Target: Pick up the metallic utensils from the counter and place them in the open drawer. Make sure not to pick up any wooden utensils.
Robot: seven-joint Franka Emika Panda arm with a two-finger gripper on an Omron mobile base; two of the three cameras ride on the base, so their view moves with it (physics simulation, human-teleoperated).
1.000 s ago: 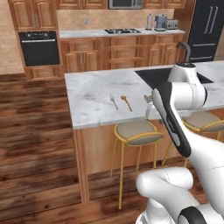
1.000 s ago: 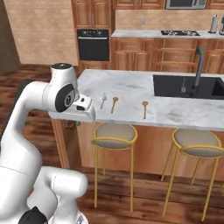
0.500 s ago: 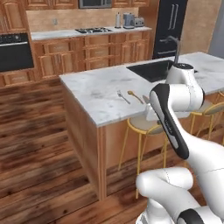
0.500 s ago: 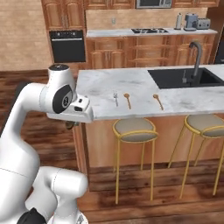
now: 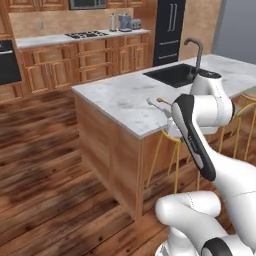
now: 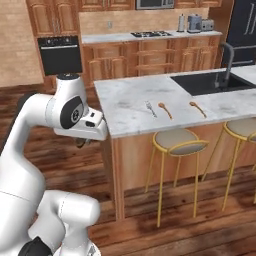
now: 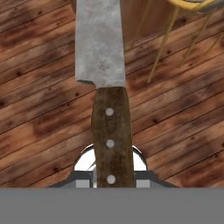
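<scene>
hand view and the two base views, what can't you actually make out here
- Knife: blade tip cut off by the top edge of the hand view.
- Fork: too small in the right base view to see its tines.
- Counter: its far face is turned away from both base views.

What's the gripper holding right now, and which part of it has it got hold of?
The gripper holds the kitchen knife by its dark handle, blade pointing away over the wooden floor.
</scene>
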